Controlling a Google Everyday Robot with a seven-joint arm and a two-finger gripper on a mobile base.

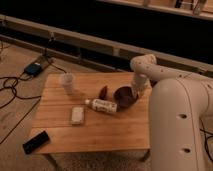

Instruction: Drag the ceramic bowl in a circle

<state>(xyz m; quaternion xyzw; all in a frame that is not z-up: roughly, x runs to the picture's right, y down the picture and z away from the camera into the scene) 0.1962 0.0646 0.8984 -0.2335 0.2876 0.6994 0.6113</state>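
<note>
The ceramic bowl (123, 95), round, shallow and dark maroon-brown, sits on the wooden table (60, 130) at its right side, just right of the lying bottle. My gripper (135, 91) reaches down from the white arm (150, 70) to the bowl's right rim and appears to touch it. The big white arm body fills the right of the view and hides the table's right edge.
A translucent whitish cup (67, 83) stands at the back left. A small brown object (103, 91) lies left of the bowl. A white bottle (102, 105) lies on its side mid-table. A white packet (77, 115) and a black device (36, 142) lie front left. Cables run on the floor at left.
</note>
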